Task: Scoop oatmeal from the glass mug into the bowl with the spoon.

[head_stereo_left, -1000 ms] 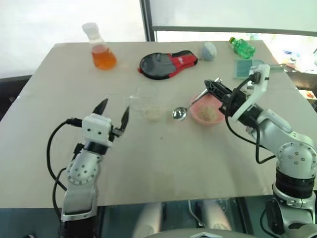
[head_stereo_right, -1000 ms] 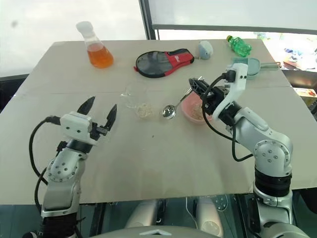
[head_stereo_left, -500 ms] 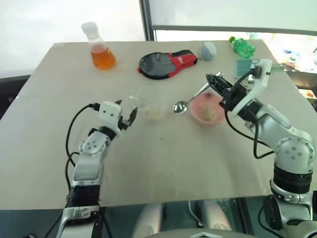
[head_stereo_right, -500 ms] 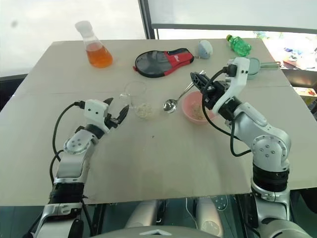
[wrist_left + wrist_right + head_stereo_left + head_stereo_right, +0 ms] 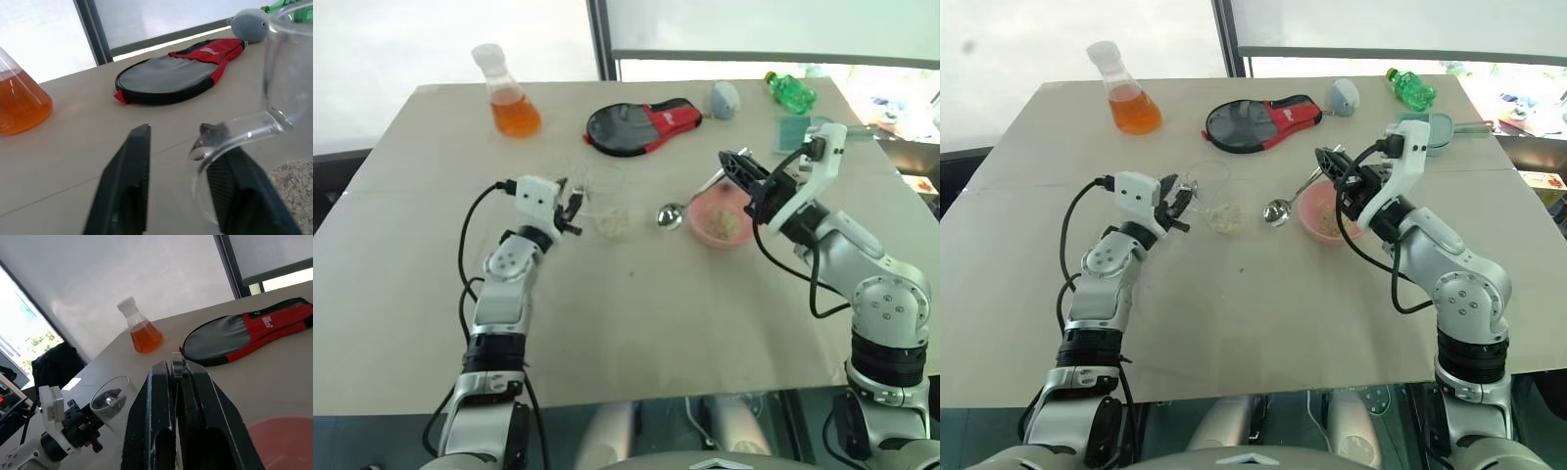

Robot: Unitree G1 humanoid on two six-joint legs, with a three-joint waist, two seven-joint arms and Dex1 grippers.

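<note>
Oatmeal (image 5: pixel 616 223) sits in a low heap at the bottom of the glass mug (image 5: pixel 1209 196), mid-table, with more flakes already lying in the pink bowl (image 5: pixel 720 216) just to its right. Between mug and bowl hangs the spoon (image 5: pixel 670 214), its small oval end low over the table and its handle slanting up to my right gripper (image 5: pixel 732 168), whose fingers are pressed tight on the handle's tip. I hold it that far back, I reckon, so the long handle gives reach into the narrow glass. My left gripper (image 5: pixel 1175 204) is at the mug's handle (image 5: pixel 230 134), still wide open, with the clear loop beside one finger (image 5: pixel 128 171). That hand is there to steady the mug, since a light cup would likely skid or tip when the spoon digs in. Further back stand an orange-liquid flask (image 5: pixel 512 101), a red and black paddle case (image 5: pixel 641 123) and a green bottle (image 5: pixel 791 93), all well apart from the work.
</note>
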